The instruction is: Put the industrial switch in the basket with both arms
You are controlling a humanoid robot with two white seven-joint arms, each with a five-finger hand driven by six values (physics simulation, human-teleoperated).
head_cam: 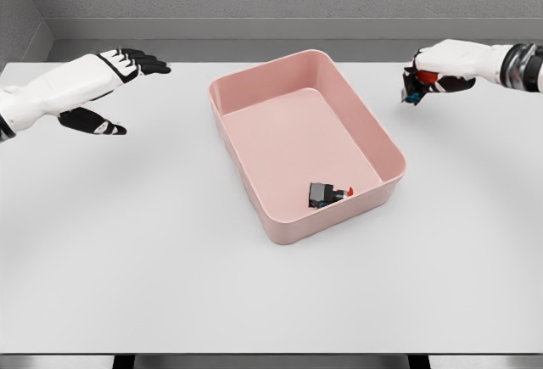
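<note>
A pink basket [254,178] stands in the middle of the white table. Inside it, near the front right corner, lies a small grey industrial switch [327,193] with a red tip. My right hand [427,79] hovers above the table to the right of the basket, fingers curled on a second small switch [413,91] with dark, red and blue parts. My left hand [119,89] hangs over the table at the far left, fingers spread and holding nothing, well apart from the basket.
The white table [127,259] reaches from the grey back wall to the front edge near the bottom of the view. Only the basket stands on it.
</note>
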